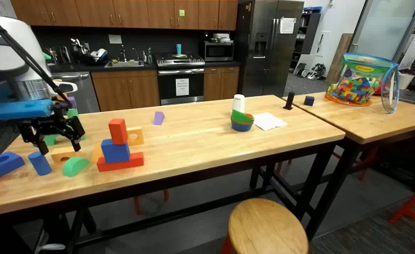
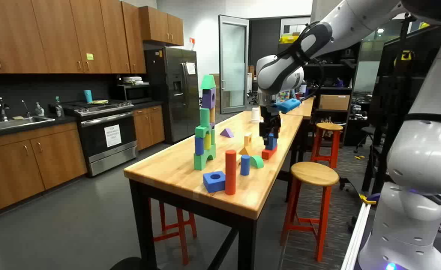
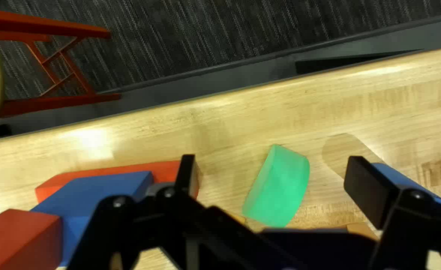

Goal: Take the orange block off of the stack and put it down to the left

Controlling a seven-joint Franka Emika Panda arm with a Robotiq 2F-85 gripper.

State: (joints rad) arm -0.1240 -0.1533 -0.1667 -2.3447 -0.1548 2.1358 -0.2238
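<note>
The orange block (image 1: 118, 131) stands upright on top of the stack in an exterior view. Under it are the blue cube (image 1: 115, 151) and the wide red slab (image 1: 137, 160). My gripper (image 1: 60, 147) is open and empty, to the left of the stack in that view. In the wrist view the orange block (image 3: 21, 240) is at the lower left, outside the fingers, beside the blue cube's top (image 3: 100, 191). Between the open fingers (image 3: 273, 172) only a green half-round block on the table shows. In an exterior view the gripper (image 2: 270, 138) hides the orange block; the blue cube (image 2: 272, 142) shows partly.
Below and around the gripper lie the green half-round block (image 1: 76, 166), a blue cylinder (image 1: 40, 163) and a yellow-orange arch (image 1: 64, 154). A tall multicoloured tower (image 2: 204, 123), a red cylinder (image 2: 230, 172) and a blue block with a hole (image 2: 214, 181) stand nearby.
</note>
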